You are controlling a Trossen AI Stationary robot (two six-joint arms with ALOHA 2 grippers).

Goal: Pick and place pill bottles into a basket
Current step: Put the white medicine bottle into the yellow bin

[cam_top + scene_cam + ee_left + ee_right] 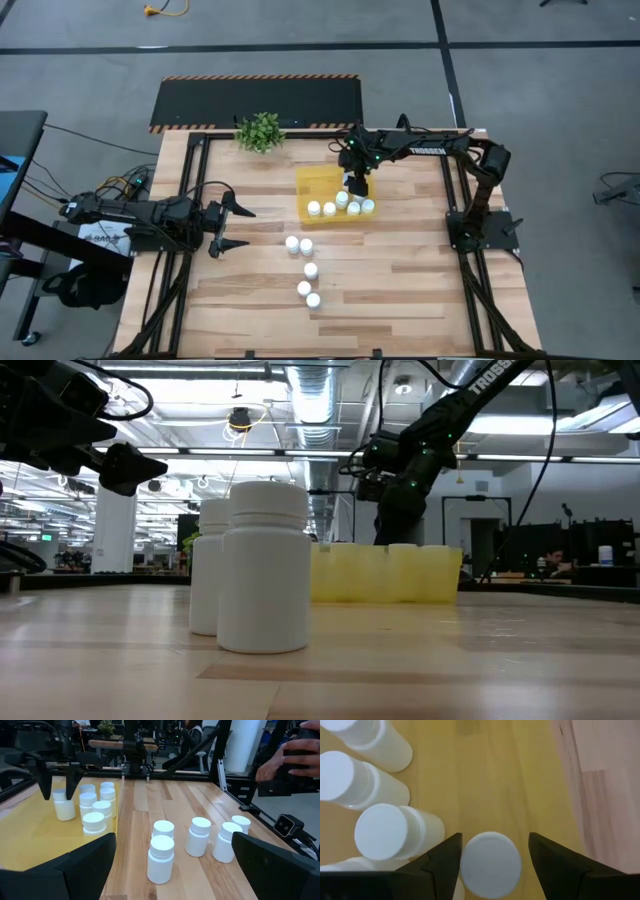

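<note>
From above, the right gripper (pixel 357 186) hangs over the yellow basket (pixel 312 182), where pill bottles (pixel 341 206) cluster; five more bottles (pixel 305 270) stand on the worktop (pixel 400 280). The left gripper (pixel 238 227) waits beside them, jaws wide apart. Its wrist view shows a person's hands (pixel 295 755) beyond. The right wrist view shows jaws spread, straddling one bottle (pixel 490 864) without touching.
</note>
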